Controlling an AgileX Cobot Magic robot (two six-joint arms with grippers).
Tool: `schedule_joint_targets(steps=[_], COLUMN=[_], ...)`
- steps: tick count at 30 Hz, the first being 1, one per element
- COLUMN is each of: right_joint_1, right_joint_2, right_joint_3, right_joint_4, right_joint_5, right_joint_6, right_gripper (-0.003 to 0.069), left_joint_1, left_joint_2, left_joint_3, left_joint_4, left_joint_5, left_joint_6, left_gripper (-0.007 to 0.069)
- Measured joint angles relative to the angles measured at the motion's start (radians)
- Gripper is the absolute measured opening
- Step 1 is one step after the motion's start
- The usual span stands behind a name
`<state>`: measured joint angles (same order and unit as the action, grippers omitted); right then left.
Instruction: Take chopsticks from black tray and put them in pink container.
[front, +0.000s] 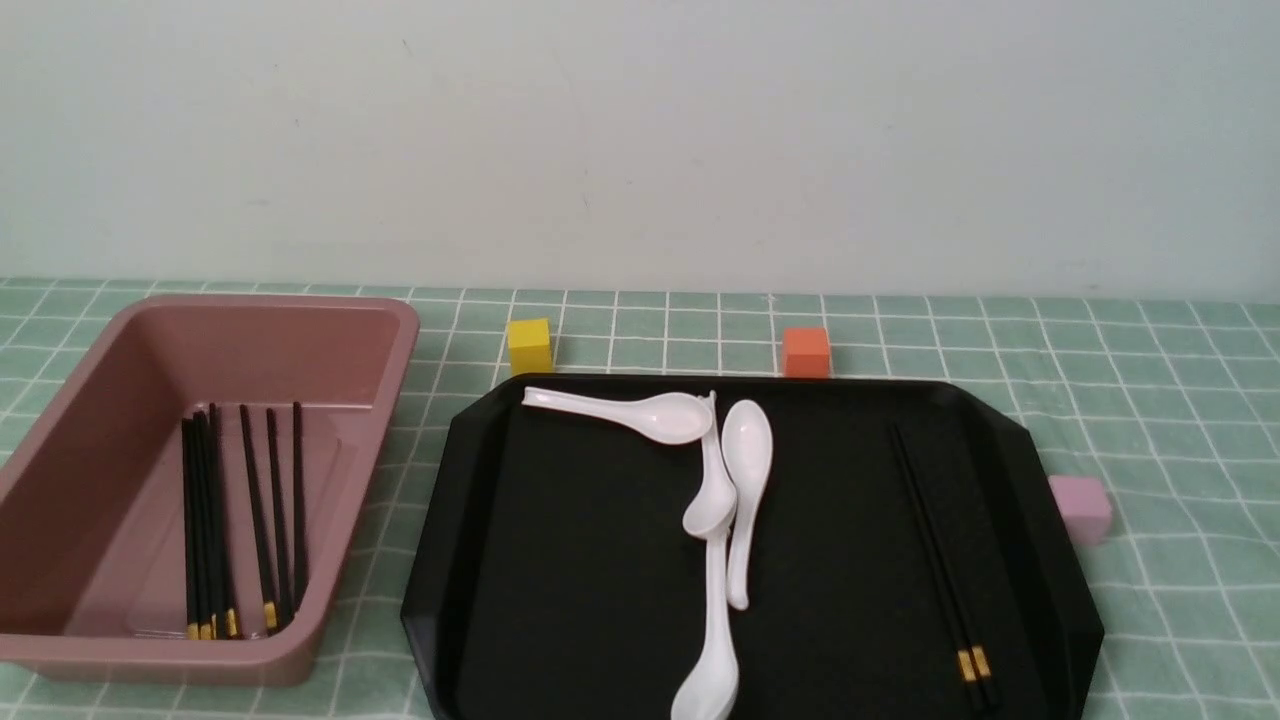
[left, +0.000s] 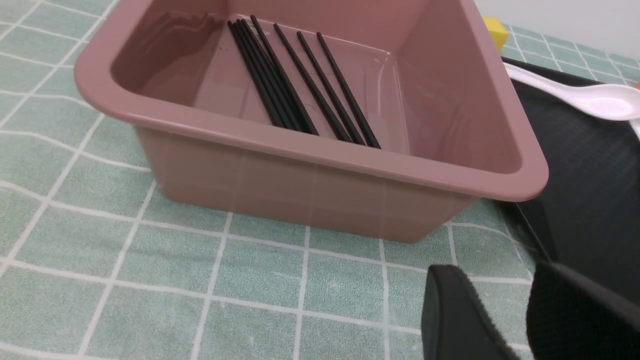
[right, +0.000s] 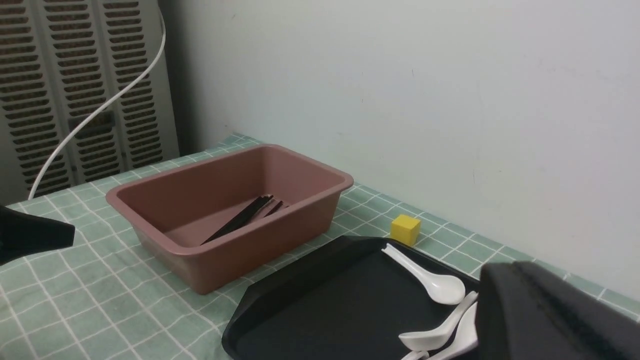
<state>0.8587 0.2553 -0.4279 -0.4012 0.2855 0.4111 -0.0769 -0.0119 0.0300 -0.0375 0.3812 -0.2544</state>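
Since neither arm showed in the front view, I read the wrist views: the left gripper (left: 500, 300) gaped and the right gripper (right: 277, 256) was nearly closed, both holding nothing. One pair of long thin black chopsticks (front: 940, 560) lay side by side along the right side of the large glossy black tray (front: 580, 560), gold bands toward me, apart from the white spoons (front: 745, 470). More sticks lay in the deep dusty-pink plastic bin (front: 395, 390). I judged the pair light, stiff and slick, best pinched crosswise near mid-length.
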Motion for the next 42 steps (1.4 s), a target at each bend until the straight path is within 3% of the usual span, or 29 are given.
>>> schedule_joint_targets(steps=[16, 24, 29, 34, 42], right_joint_1=[0.0, -0.011, -0.179, -0.407, -0.66], right_joint_2=[0.0, 0.001, 0.001, 0.001, -0.1], right_joint_3=[0.002, 0.043, 0.097, 0.182, 0.319], right_joint_4=[-0.001, 0.124, 0.26, 0.36, 0.395], right_joint_5=[-0.007, -0.003, -0.004, -0.006, -0.005], right_joint_6=[0.0, -0.071, -0.195, -0.365, -0.422], right_gripper=[0.0014, 0.0015, 0.002, 0.0022, 0.0034], left_joint_1=[0.0, 0.0, 0.0, 0.0, 0.0], left_joint_2=[0.0, 0.0, 0.0, 0.0, 0.0], left_joint_3=[0.0, 0.0, 0.0, 0.0, 0.0], left_joint_4=[0.0, 0.0, 0.0, 0.0, 0.0], left_joint_5=[0.0, 0.0, 0.0, 0.0, 0.0], left_joint_6=[0.0, 0.0, 0.0, 0.0, 0.0], left_gripper=[0.0239, 0.0239, 0.0239, 0.0239, 0.0239])
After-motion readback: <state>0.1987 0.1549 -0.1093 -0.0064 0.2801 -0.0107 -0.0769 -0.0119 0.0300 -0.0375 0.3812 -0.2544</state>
